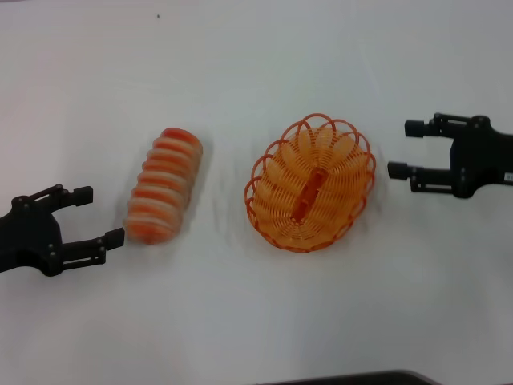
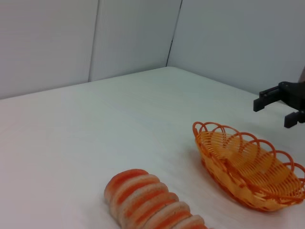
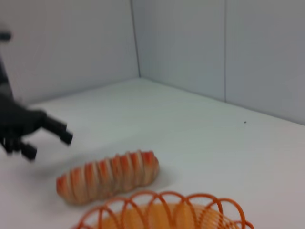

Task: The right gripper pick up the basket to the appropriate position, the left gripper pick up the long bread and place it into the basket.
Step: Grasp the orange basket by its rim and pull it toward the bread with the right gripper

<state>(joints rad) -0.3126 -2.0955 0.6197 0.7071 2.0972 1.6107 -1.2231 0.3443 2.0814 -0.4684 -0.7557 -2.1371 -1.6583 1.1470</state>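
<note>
The orange wire-weave basket point(image 1: 311, 183) sits on the white table right of centre; it also shows in the left wrist view point(image 2: 248, 167) and the right wrist view point(image 3: 162, 212). The striped long bread point(image 1: 163, 185) lies left of it, also in the left wrist view point(image 2: 150, 205) and the right wrist view point(image 3: 108, 174). My right gripper point(image 1: 405, 149) is open, just right of the basket and apart from it; it shows far off in the left wrist view point(image 2: 276, 110). My left gripper point(image 1: 99, 216) is open, close to the bread's near left end; it shows in the right wrist view point(image 3: 45, 139).
The white table point(image 1: 256, 64) runs to pale walls meeting in a corner point(image 2: 174, 33). A dark edge point(image 1: 361, 378) shows at the table's front.
</note>
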